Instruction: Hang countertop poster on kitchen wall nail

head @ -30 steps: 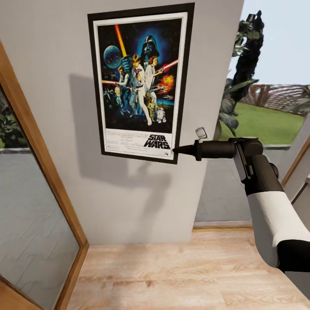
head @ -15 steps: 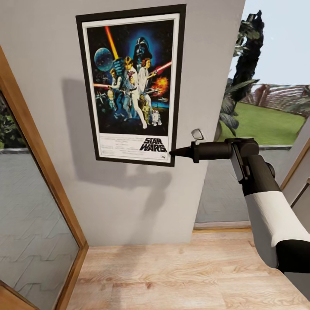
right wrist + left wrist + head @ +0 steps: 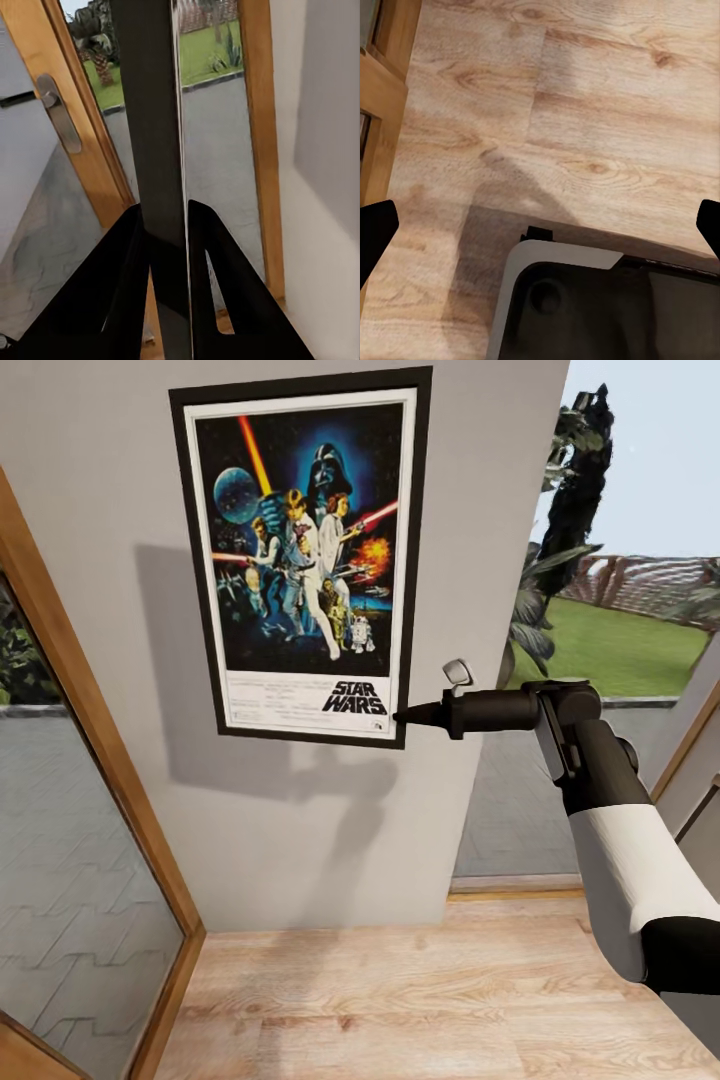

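Grey wall [image 3: 300, 830] behind poster [image 3: 300, 555]; right end effector [image 3: 402, 715] pinching its lower corner; wood-framed glass door [image 3: 70, 880] alongside

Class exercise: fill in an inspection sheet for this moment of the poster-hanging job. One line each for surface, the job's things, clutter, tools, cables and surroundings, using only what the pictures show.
Surface: light-grey wall above a pale wood floor.
Job's things: poster upright in front of the wall, casting a shadow on it; no nail can be made out.
Clutter: nothing seen.
Tools: right tool shut on the poster's lower right corner; the right wrist view shows its fingers pinching the dark frame edge. Left tool open over the floor, above the robot's base.
Cables: nothing seen.
Surroundings: wood-framed glass door left of the wall; lawn and plants to the right.
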Controlling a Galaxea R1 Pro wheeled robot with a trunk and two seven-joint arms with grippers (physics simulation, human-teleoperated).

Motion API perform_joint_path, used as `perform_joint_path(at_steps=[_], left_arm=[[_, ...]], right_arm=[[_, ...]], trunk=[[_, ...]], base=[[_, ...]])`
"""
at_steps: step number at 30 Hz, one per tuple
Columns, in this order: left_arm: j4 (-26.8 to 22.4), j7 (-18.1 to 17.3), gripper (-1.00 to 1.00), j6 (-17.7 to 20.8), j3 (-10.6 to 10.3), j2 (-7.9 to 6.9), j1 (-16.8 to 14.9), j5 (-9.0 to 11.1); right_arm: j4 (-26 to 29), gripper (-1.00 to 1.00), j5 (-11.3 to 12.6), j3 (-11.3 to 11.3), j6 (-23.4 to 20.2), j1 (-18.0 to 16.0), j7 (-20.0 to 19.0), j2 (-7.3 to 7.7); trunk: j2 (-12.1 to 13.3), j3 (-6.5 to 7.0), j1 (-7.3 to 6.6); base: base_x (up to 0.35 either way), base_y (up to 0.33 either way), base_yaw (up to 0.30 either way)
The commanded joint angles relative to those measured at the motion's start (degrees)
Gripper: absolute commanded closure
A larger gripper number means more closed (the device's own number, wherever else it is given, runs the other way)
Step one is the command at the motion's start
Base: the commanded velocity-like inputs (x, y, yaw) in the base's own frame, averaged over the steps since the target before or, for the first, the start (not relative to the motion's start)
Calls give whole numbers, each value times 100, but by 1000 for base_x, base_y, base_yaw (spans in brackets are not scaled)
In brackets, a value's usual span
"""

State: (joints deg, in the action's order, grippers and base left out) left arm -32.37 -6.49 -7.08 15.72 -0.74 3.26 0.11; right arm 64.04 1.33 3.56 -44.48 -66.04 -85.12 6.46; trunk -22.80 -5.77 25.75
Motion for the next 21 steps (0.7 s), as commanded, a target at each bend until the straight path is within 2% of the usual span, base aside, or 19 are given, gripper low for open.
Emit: perform_joint_path(at_steps=[1, 4, 21], left_arm=[[-6, -45, -100, -4, 28, 4, -1, 2], [-6, -45, -100, -5, 28, 4, -1, 4], [-12, -45, -100, -4, 28, 4, -1, 2]], right_arm=[[0, 100, 16, 8, -79, -6, -56, 5], [2, 100, 10, 3, -79, -6, -209, 5], [3, 100, 8, -13, -78, -6, -245, 5]], trunk=[[-12, -11, 4], [-12, -11, 4], [-12, -11, 4]], base=[[0, 0, 0], [0, 0, 0], [1, 0, 0]])
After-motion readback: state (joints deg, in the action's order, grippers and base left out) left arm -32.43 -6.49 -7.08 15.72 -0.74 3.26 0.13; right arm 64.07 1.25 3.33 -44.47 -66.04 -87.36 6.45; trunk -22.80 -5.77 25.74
